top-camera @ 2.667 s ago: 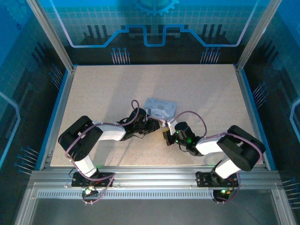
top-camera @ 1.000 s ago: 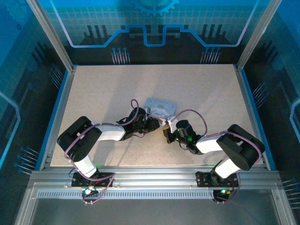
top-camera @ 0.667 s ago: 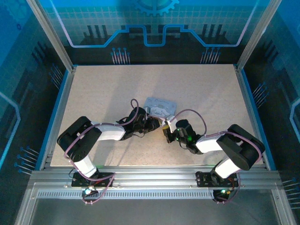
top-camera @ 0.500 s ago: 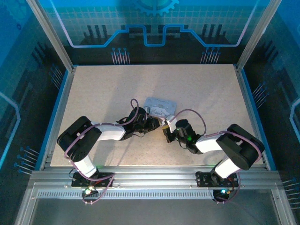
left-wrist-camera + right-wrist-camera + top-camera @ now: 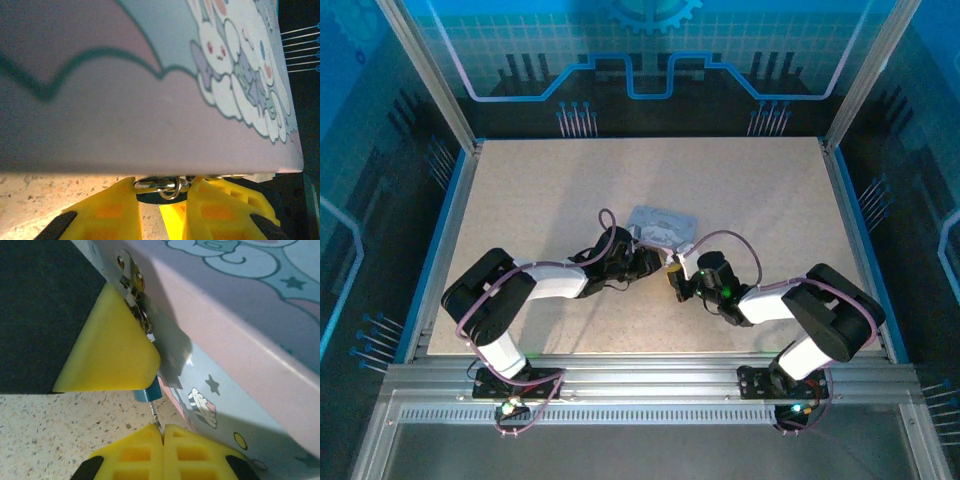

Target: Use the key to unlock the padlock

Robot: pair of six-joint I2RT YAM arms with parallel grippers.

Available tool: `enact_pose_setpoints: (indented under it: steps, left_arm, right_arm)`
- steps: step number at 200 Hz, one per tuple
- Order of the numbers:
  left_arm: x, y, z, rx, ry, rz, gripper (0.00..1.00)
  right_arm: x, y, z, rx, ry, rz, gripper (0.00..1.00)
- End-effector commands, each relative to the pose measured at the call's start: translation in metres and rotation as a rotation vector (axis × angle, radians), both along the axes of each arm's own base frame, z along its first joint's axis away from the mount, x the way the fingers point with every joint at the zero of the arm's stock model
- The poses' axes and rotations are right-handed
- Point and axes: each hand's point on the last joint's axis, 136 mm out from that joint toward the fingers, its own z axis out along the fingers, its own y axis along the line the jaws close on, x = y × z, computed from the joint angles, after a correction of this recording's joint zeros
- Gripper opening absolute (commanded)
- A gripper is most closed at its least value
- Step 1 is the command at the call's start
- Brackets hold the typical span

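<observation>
— Right claw (image 5: 162, 434) first: how does it stand?
— Its yellow fingers are pressed together on the key (image 5: 156, 419), a thin grey sliver just in front of the near wall of the tin box (image 5: 240, 355).
— And the key's other end?
— It meets a small blue stub, the padlock (image 5: 148, 393), poking out from under a yellow finger of the left claw (image 5: 166, 189).
— So the left claw has the lock?
— Clamped on it, yes, with a narrow gap. A silvery ring sits between its tips, right under the tin box's lower edge. I cannot tell whether the key is inside the keyhole.
— Where does the padlock sit on the box?
— Just below a metal hasp (image 5: 129, 271) riveted to the box's wall.
— And farther off?
— From above, the tin box lies on the speckled surface (image 5: 750, 190) just beyond both claws. Its lid is printed with pastel cartoon rabbits.
</observation>
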Motion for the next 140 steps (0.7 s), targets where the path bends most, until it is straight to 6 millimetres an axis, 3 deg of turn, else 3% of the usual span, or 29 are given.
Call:
enact_pose_setpoints:
  steps: [1,80,140]
  left_arm:
    - [-0.018,-0.019,0.010,-0.036,0.031,-0.088,0.18]
    - [-0.020,-0.022,0.008,-0.034,0.041,-0.095,0.19]
    - [-0.019,-0.024,0.008,-0.038,0.046,-0.093,0.19]
  right_arm:
    - [0.030,0.018,0.060,0.119,-0.168,-0.001,0.07]
    - [0.037,0.020,0.073,0.146,-0.190,0.008,0.07]
    - [0.037,0.008,0.051,0.067,-0.181,-0.034,0.07]
